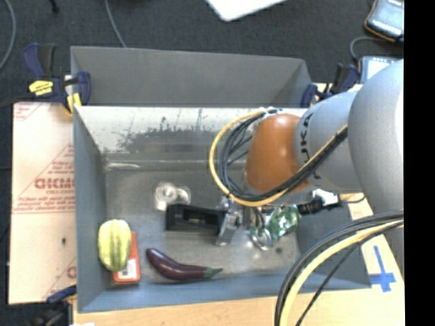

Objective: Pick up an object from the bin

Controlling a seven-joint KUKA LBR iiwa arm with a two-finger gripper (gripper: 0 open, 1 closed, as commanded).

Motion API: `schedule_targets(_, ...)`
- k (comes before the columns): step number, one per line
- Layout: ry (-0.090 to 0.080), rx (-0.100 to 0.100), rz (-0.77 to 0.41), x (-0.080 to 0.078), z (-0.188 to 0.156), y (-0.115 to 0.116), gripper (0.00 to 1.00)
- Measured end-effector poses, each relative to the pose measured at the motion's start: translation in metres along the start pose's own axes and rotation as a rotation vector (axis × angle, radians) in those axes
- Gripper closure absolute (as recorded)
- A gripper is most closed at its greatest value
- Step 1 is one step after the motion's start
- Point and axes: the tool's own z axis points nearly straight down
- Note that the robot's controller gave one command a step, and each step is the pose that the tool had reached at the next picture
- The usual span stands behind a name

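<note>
My gripper (243, 235) is low over the bin floor, right of the middle, open, with bare floor showing between its fingers. Its left finger (228, 228) stands at the right end of a flat black block (189, 217). Its right finger (260, 238) is beside a crumpled clear and green thing (281, 221), partly hidden under the wrist. A small shiny clear piece (170, 195) lies just behind the black block. A purple toy eggplant (180, 267) lies along the front wall, left of the gripper.
In the front left corner a yellow-green ribbed squash (114, 244) rests against an orange-red flat thing (129, 269). The arm with its orange cover and looping cables hides the right side of the bin.
</note>
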Motion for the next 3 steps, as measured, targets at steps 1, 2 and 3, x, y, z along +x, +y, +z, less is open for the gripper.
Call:
schedule_targets(1,-0.001,0.002,-0.144,0.0,-0.051,-0.036,1.0)
schedule_targets(2,-0.001,0.002,-0.145,0.0,-0.051,-0.036,1.0)
schedule_targets(3,0.01,0.004,-0.152,0.003,-0.09,-0.036,1.0)
